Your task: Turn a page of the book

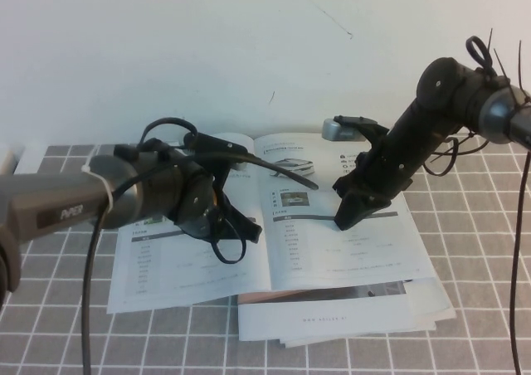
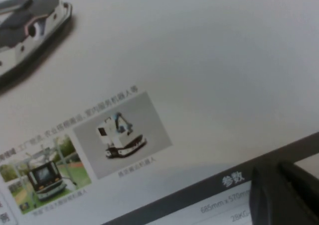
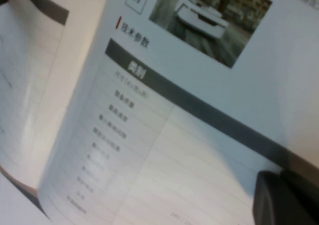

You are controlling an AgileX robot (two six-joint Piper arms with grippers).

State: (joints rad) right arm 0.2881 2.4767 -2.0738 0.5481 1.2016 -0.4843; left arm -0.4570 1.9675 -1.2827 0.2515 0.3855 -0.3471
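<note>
The book (image 1: 192, 263) lies open on the table, a thin white manual with small vehicle photos, dark header bars and tables. My left gripper (image 1: 249, 231) is shut, its tip down on the left page by the spine. In the left wrist view the gripper (image 2: 276, 172) touches the dark header bar (image 2: 199, 190). My right gripper (image 1: 344, 220) is shut, its tip resting on the right page (image 1: 365, 250). In the right wrist view the gripper (image 3: 279, 177) sits on that page (image 3: 164, 155) just under its header bar. Both pages lie flat.
White booklets with a dark strip (image 1: 332, 318) lie under the book's near right corner. A small grey camera (image 1: 334, 129) sits on my right gripper. The table has a grey grid cloth (image 1: 481, 309).
</note>
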